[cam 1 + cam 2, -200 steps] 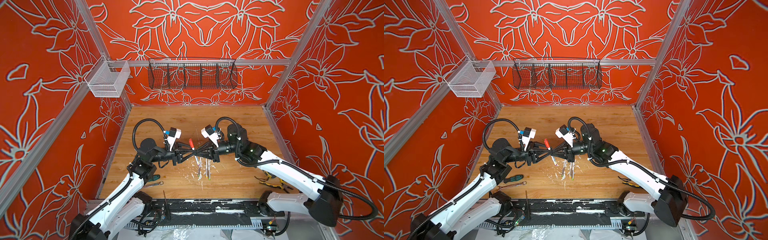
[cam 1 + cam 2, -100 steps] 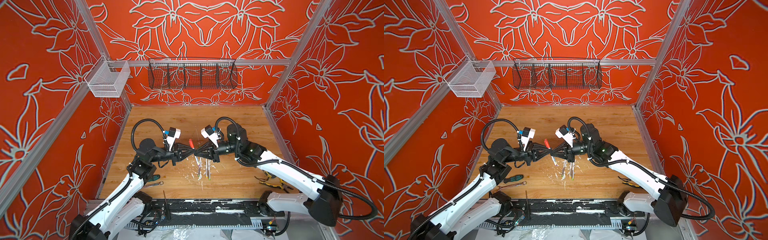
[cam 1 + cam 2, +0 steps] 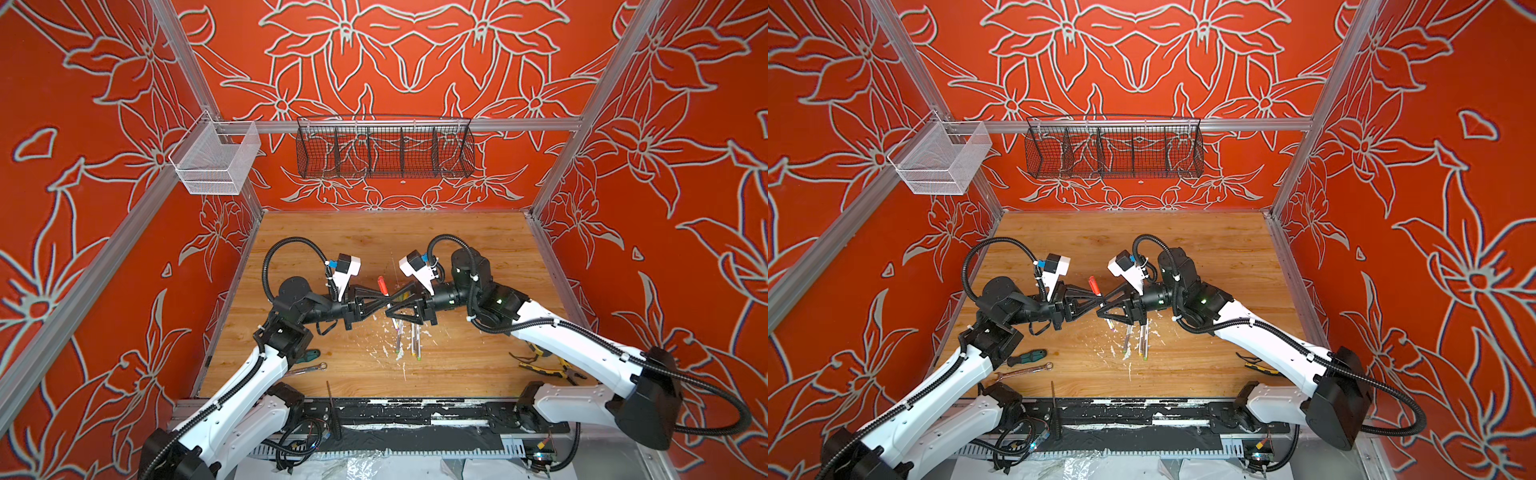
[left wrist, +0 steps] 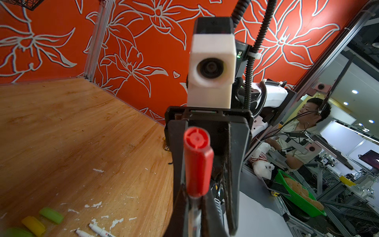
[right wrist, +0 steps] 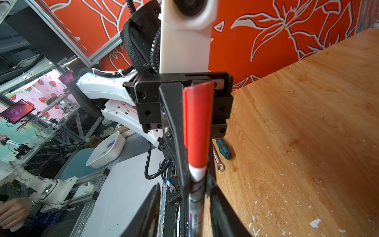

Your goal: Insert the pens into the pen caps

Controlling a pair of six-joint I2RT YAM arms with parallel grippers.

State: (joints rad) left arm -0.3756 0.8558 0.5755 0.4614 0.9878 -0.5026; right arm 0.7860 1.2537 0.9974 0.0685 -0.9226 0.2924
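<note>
Pen (image 5: 196, 174) with red cap (image 5: 198, 123) seated is clamped in left gripper (image 3: 385, 296), long axis crosswise to both wrists, cap end raised; right gripper (image 3: 390, 303) jaws stand parted either side, so I reckon left arm alone places it.

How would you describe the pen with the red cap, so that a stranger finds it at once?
Look at the middle of the wooden table, where the left end effector and the right end effector meet tip to tip. The red-capped pen sticks up in the left one's grip, above the wood. The other pens lie flat and uncapped on the table.
</note>
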